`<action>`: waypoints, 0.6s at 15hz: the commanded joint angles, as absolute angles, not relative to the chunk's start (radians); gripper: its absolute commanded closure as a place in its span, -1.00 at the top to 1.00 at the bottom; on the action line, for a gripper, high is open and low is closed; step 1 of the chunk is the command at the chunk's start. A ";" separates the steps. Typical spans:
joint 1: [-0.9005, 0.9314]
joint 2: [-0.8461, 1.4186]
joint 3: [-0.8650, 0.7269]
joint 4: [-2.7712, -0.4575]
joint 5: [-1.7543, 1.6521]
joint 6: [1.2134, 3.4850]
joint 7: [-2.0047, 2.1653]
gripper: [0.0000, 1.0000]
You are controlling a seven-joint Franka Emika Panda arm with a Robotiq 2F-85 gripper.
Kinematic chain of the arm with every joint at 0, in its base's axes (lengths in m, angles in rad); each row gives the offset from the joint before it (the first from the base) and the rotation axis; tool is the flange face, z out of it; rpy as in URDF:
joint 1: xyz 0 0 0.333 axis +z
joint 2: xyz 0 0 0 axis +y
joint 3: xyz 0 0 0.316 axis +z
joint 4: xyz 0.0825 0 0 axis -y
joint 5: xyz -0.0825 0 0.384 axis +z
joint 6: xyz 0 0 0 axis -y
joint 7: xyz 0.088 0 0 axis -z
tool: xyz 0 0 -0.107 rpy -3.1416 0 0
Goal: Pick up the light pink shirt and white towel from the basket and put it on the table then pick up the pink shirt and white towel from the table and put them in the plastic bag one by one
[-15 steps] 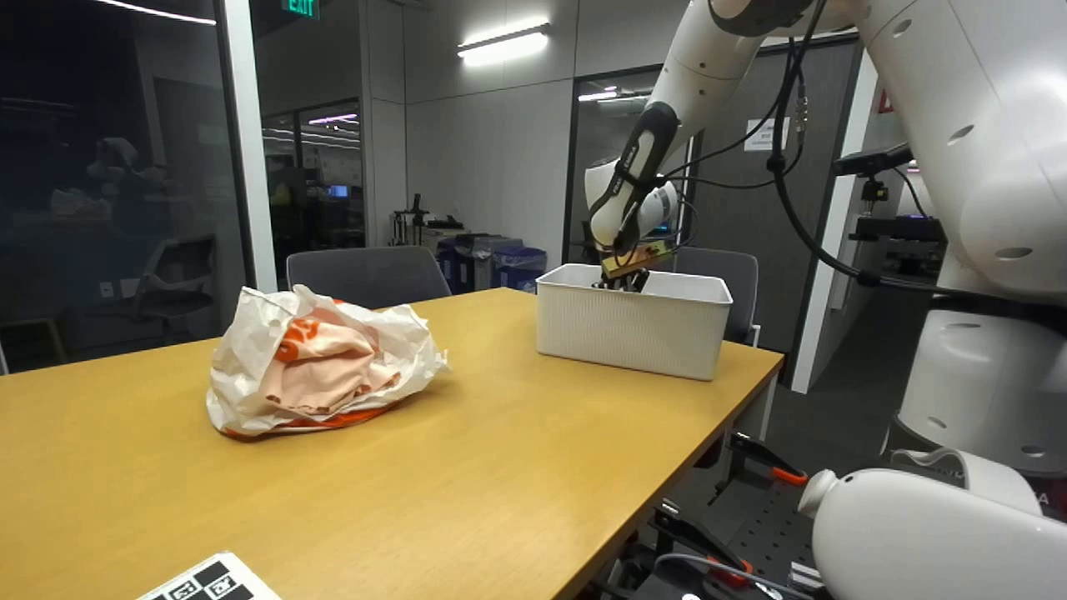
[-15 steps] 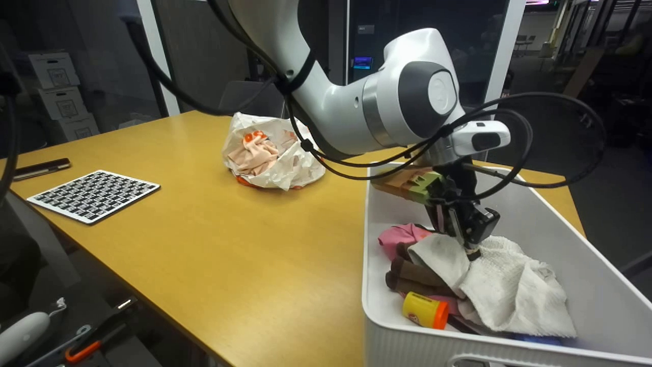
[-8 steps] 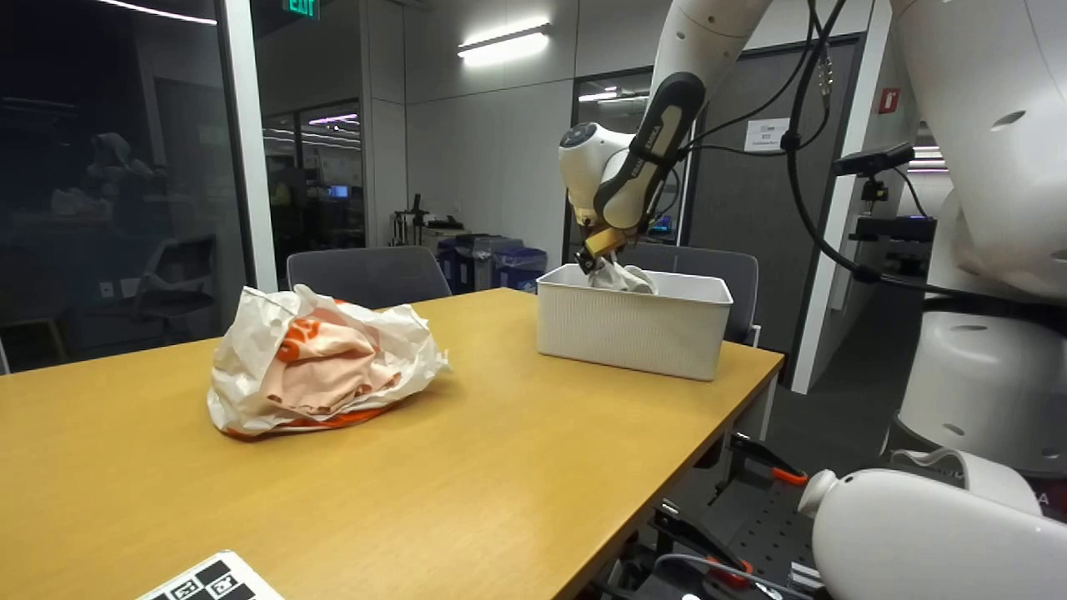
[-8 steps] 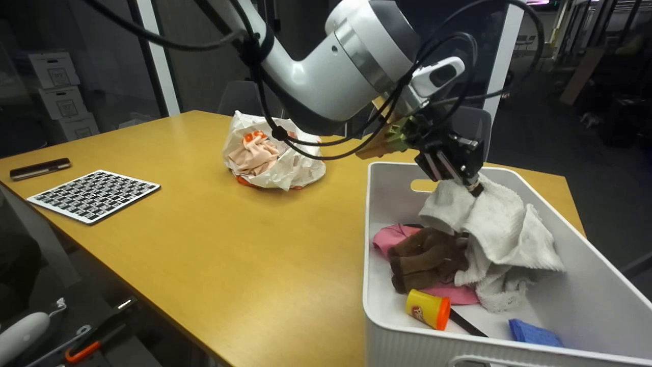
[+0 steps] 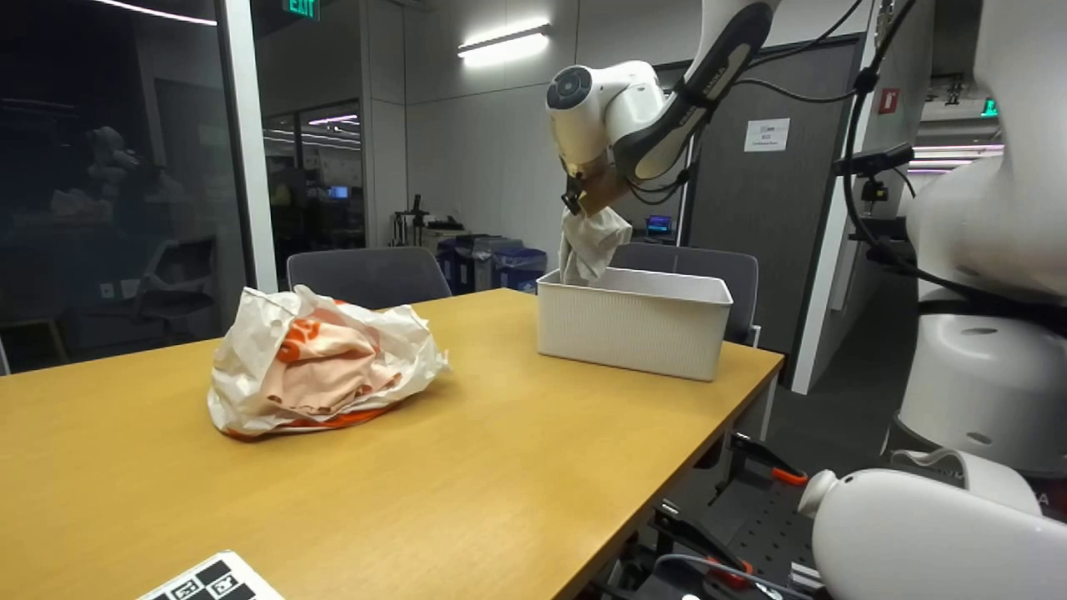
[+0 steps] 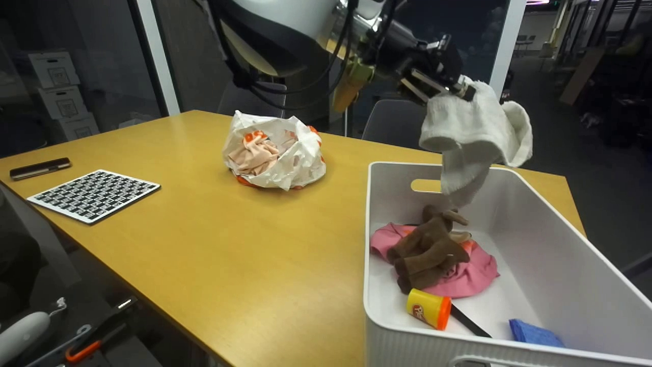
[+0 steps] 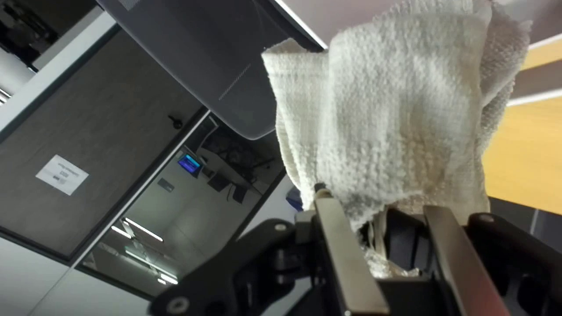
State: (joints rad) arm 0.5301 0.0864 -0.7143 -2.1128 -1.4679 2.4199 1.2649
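- White nubbly cloth towel [image 6: 473,130], the task's thing in hand, hung over the mouth of the white ribbed plastic basket [image 5: 629,329]; the black metal-fingered gripper [image 7: 382,205] had hold of it, its jaws pinched on a bunched fold and parted only by that cloth.
- Likeliest trouble, I judged, was the towel slipping back into the basket, since the hold seemed to take just one fold near the top.
- Its lowest corner dangled below the basket's rim line; a sideways move without more lift could have snagged it there. Whether cloth touched rim, I could not tell.
- Slumped white plastic bag with orange print [image 6: 293,168] sat on the yellow wood-toned bench [image 5: 500,458], well apart from the basket; it looked light enough to slide or fold if pushed. Pale pink soft cloth [image 5: 325,375], probably the shirt, lay in its mouth and might have blocked the way.
- Deep pink cloth [image 6: 473,278] inside the basket could have been mistaken for the shirt.
- Count within the basket: one deep pink cloth, one brown plush animal [image 6: 430,252] lying on it, one yellow tub with an orange lid [image 6: 425,307], one flat dark strip [image 6: 469,320], one blue folded piece [image 6: 535,333], material unclear.
- Count outside the basket: one towel, one gripper, one bag, one visible bundle of pale pink cloth, one black-and-white checkered board [image 6: 94,196] and, farther from the basket, one slim dark case [image 6: 41,168].
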 commanded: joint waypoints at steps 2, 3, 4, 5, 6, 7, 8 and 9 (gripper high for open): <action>0.436 -0.217 -0.498 -2.267 -1.547 2.442 1.198 -0.92; 0.415 -0.263 -0.452 -2.296 -1.522 2.457 1.167 -0.92; 0.360 -0.311 -0.372 -2.331 -1.467 2.477 1.113 -0.92; 0.309 -0.358 -0.297 -2.364 -1.389 2.496 1.046 -0.92; 0.286 -0.406 -0.252 -2.395 -1.301 2.516 0.974 -0.92; 0.410 -0.463 -0.330 -2.422 -1.216 2.487 0.890 -0.92; 0.422 -0.504 -0.307 -2.449 -1.127 2.469 0.820 -0.92; 0.461 -0.521 -0.318 -2.451 -1.035 2.454 0.742 -0.92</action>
